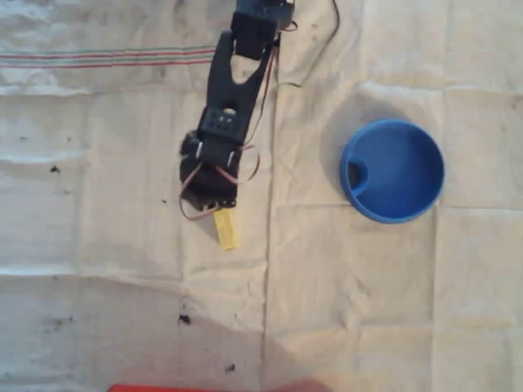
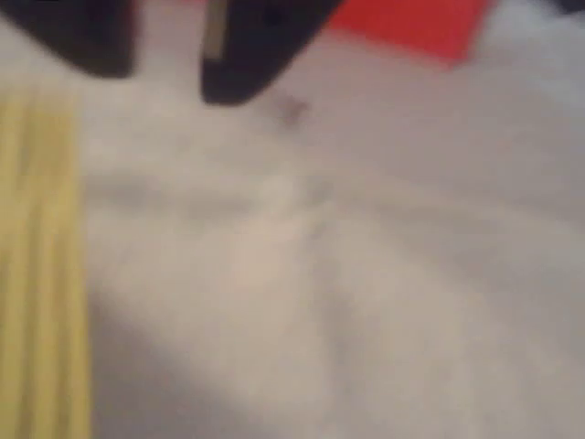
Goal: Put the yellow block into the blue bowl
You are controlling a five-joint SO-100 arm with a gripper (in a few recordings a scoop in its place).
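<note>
Claw point(image 1: 219, 206), empty, its opening unclear beneath the black arm so I cannot tell whether it is open or shut, sits at the yellow block's point(image 1: 227, 232) far end, well left of the blue bowl point(image 1: 392, 170) on the cloth-covered worktop point(image 1: 392, 310).

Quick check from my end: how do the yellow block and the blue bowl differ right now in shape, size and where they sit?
The yellow block is a slim straight bar; the blue bowl is round with upright walls. The block is far smaller than the bowl. In the overhead view the block pokes out from under the gripper, left of centre, while the bowl stands free on the right, nothing inside. Both are over the same pale cloth.
</note>
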